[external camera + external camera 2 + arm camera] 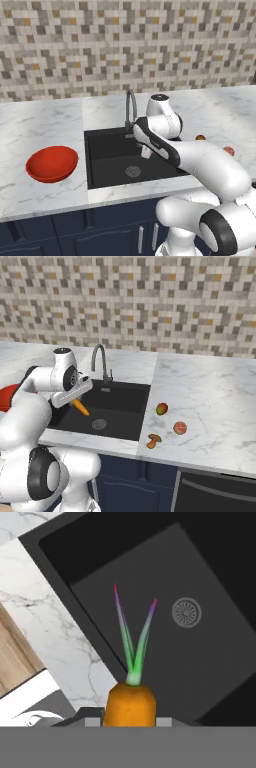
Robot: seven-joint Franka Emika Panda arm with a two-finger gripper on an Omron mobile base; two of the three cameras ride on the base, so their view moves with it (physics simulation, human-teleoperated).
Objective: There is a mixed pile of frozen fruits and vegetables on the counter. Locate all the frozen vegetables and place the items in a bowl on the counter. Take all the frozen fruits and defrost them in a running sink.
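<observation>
Claw clamped on the carrot above the sink; probably in transit to the bowl at nine o'clock.

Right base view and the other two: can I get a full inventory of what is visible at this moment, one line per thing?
carrot: one, orange with a green top, held over the sink
bowl: one, glossy red, on the counter left of the sink
sink: one, black basin with a round metal drain, set in the counter
tap: one, grey and curved, behind the sink
round fruit: one, reddish-pink, on the counter right of the sink
red-green fruit: one, beside the sink's right edge
mushroom-like piece: one, brown, near the counter's front edge
counter: white marble, grey veins, over dark blue cabinets
wall tiles: beige and grey mosaic
pincer: one, shut on the carrot
</observation>
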